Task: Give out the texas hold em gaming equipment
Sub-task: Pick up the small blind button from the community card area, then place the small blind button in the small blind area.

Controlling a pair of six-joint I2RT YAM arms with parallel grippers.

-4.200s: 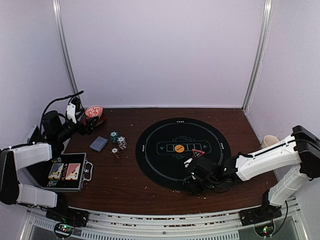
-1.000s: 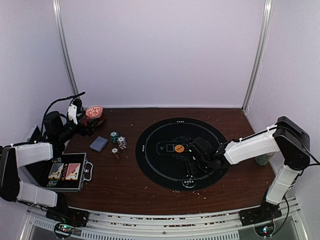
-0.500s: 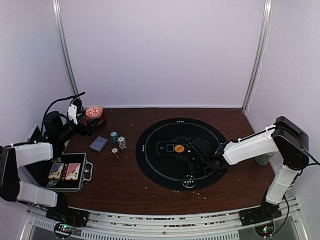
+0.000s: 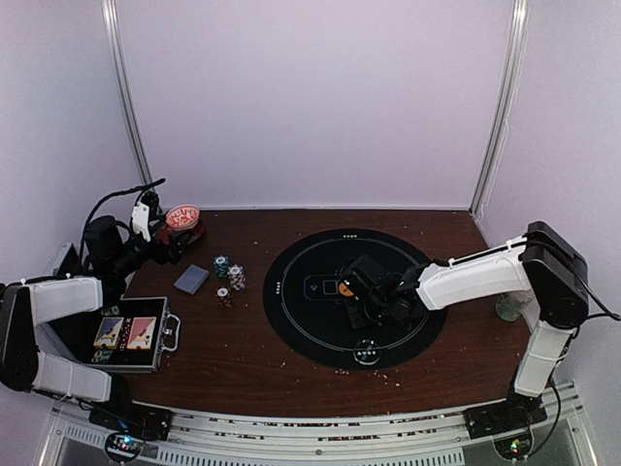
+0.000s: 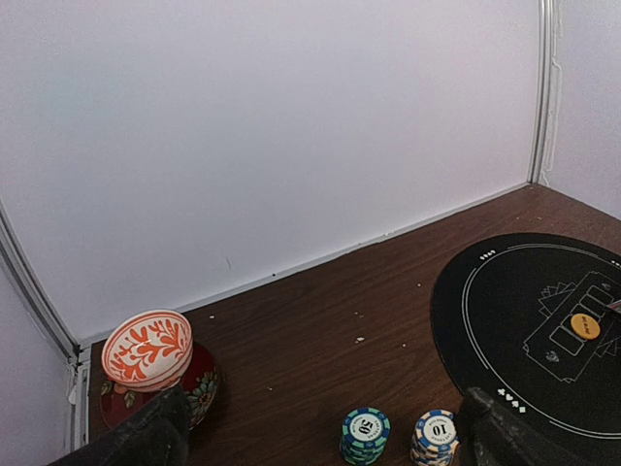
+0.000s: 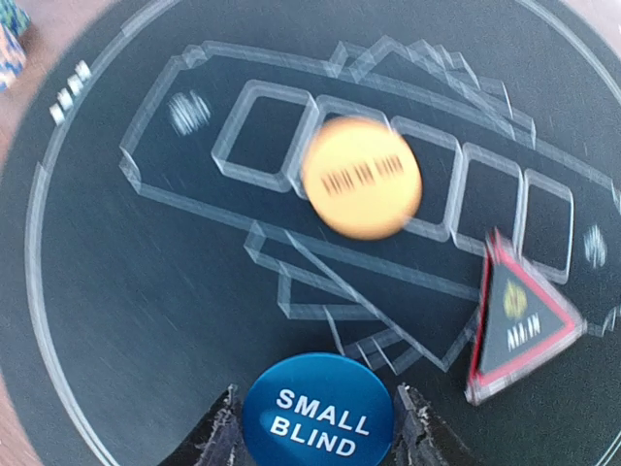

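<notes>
My right gripper [image 4: 351, 283] is over the middle of the black round mat [image 4: 310, 325]. In the right wrist view it [image 6: 318, 427] is shut on a blue button marked SMALL BLIND [image 6: 318, 413]. An orange button [image 6: 361, 178] lies on the mat's printed card boxes, and a red-triangle marker [image 6: 519, 316] lies to its right. My left gripper [image 5: 325, 451] is open and empty, just behind a teal chip stack [image 5: 365, 432] and a white chip stack [image 5: 435, 434]. Grey-blue cards [image 4: 191, 280] lie left of the chips [image 4: 229, 277]. A silvery marker lies at the mat's near edge.
A red bowl [image 5: 150, 354] with a white patterned lid stands at the back left by the wall. A black case [image 4: 126, 335] holding two card packs lies open at the near left. A pale cup [image 4: 506, 309] stands at the right edge, behind the right arm.
My right gripper has moved back across the mat, from its near right part to the middle beside the orange button. The left arm has not moved.
</notes>
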